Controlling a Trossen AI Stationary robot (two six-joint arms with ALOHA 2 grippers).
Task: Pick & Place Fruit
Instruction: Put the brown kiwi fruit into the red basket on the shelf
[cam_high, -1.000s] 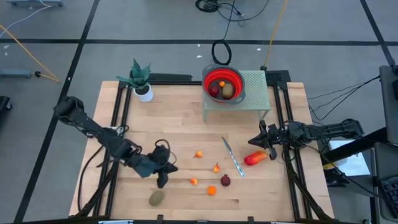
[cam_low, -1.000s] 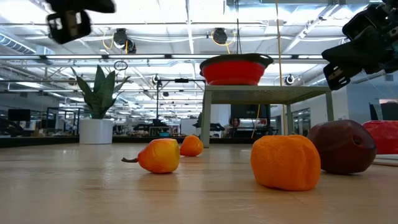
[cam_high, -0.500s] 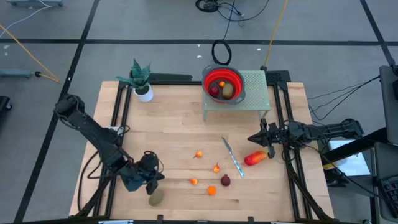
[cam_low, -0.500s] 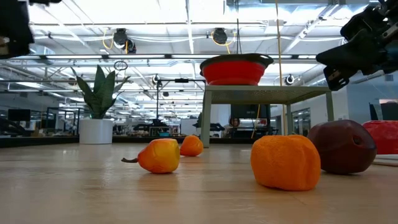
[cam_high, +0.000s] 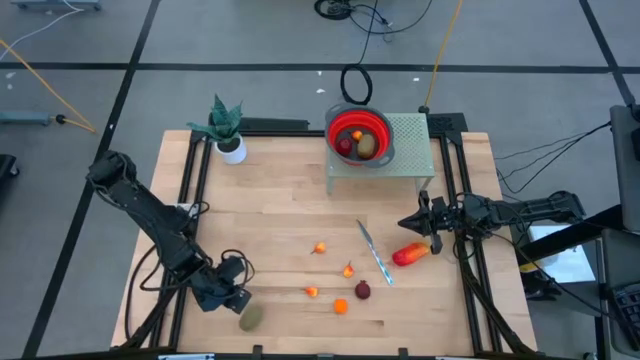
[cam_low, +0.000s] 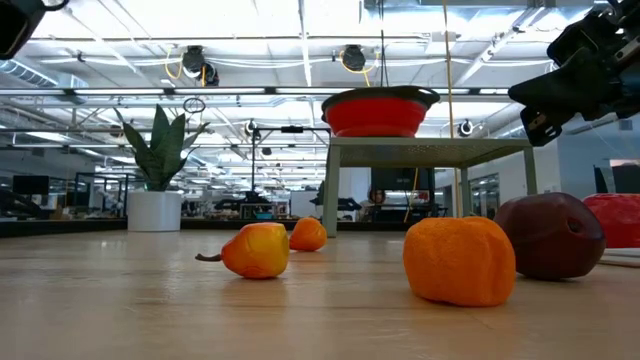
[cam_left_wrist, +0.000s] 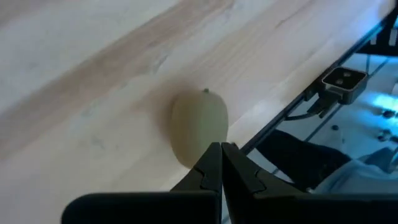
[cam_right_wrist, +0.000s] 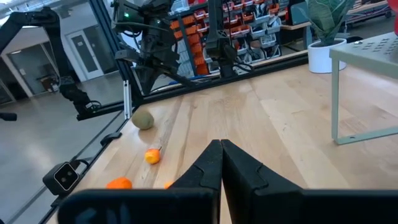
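Note:
My left gripper (cam_high: 232, 293) is shut and hovers near the table's near-left part, just beside an olive-brown oval (cam_high: 251, 318) that lies on the wood; in the left wrist view its fingertips (cam_left_wrist: 221, 147) stand in front of that oval (cam_left_wrist: 199, 124). My right gripper (cam_high: 415, 222) is shut, above the table near the right edge, just beyond the elongated red-orange piece (cam_high: 410, 254). Tiny orange pieces (cam_high: 319, 248) (cam_high: 347, 269) (cam_high: 311, 292), a bigger orange one (cam_high: 340, 307) and a dark red ball (cam_high: 362, 290) lie on the table. The red bowl (cam_high: 380, 128) holds a dark red ball, an olive oval and an orange piece.
The bowl sits on a pale green stand (cam_high: 410, 140) at the far middle. A slim knife (cam_high: 375, 252) lies between the orange pieces and the red-orange piece. A potted plant (cam_high: 227, 130) stands at the far left. Bare wood lies across the middle left.
My left gripper has moved toward the table's near-left corner, from beside the table's middle to a spot next to the olive oval; in the low view it has slid out toward the picture's left edge. The fruit has not moved.

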